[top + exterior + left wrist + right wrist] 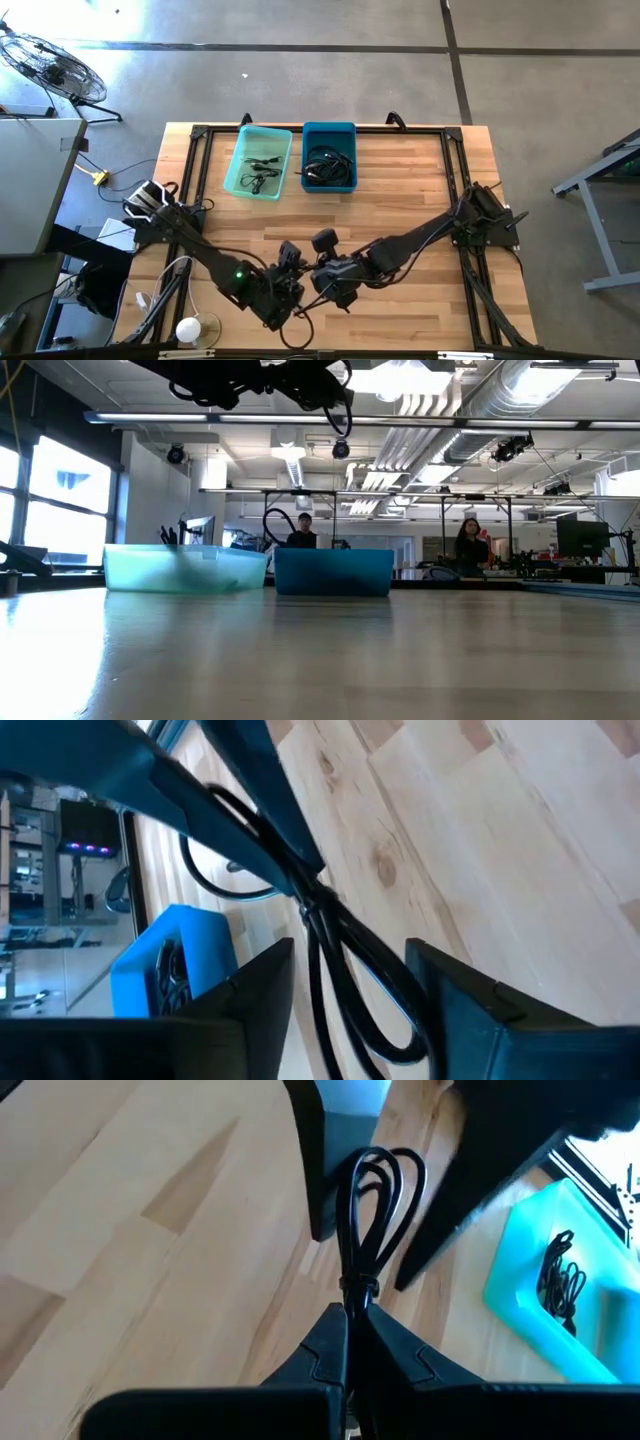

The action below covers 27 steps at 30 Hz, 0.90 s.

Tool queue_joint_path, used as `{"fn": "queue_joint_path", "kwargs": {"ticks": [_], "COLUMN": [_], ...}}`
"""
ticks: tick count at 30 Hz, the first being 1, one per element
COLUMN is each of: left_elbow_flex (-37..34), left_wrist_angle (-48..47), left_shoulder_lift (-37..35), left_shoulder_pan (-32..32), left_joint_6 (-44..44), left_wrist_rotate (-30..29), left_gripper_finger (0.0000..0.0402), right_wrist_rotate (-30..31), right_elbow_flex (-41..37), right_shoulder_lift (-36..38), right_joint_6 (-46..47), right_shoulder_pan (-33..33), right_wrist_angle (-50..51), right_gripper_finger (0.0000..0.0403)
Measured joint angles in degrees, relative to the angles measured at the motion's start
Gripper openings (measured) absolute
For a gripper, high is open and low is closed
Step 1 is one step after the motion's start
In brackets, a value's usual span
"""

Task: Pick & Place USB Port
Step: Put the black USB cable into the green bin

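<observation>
1. A thin black USB cable bundle [372, 1220], coiled into loops and tied at its waist, hangs above the table near 6 o'clock.
2. More black coiled cables [328, 168] lie in the dark blue plastic bin [329, 130] at 12 o'clock.
3. Smaller black cables [262, 170] rest in the light turquoise plastic tray [236, 171], at 11 o'clock.

Both arms [300, 280] crowd front centre; two bins [290, 160] block table [400, 190] rear; sides open.

From my station I saw the wooden table [400, 190] standing on a grey concrete floor [300, 80], with a fan [55, 70] off its far left corner. Beyond the table, bright windows [55, 495] lit the room, ceiling ducts [520, 385] ran overhead, and two people [470, 545] stood behind it.
</observation>
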State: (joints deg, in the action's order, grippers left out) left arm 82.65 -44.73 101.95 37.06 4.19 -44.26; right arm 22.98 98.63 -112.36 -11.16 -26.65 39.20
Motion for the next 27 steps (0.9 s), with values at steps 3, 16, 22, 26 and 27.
{"fn": "queue_joint_path", "kwargs": {"ticks": [3,16,22,26,27], "left_elbow_flex": [0.0,0.1,0.1,0.1,0.1], "left_wrist_angle": [-0.4,-3.1,-3.7,-3.9,-4.0], "left_shoulder_lift": [0.0,0.0,0.0,0.0,0.0], "left_shoulder_pan": [-0.3,-0.3,-0.3,-0.3,-0.4], "left_joint_6": [-0.1,0.5,0.2,0.1,0.1], "left_wrist_rotate": [0.0,-4.5,-5.4,-6.1,-6.3], "left_gripper_finger": [0.0191,0.0019,0.001,0.0011,0.0008], "right_wrist_rotate": [0.1,0.9,1.1,2.7,3.3], "right_elbow_flex": [0.0,0.0,0.0,0.0,0.0], "right_shoulder_lift": [0.0,0.1,0.1,0.1,0.1], "right_joint_6": [-0.7,0.5,1.0,2.6,2.9], "right_shoulder_pan": [-0.3,-0.4,-0.4,-0.4,-0.5], "right_wrist_angle": [-0.5,-1.2,-1.3,-1.8,-1.7], "right_gripper_finger": [0.0008,0.0019,0.0037,0.0061,0.007]}}
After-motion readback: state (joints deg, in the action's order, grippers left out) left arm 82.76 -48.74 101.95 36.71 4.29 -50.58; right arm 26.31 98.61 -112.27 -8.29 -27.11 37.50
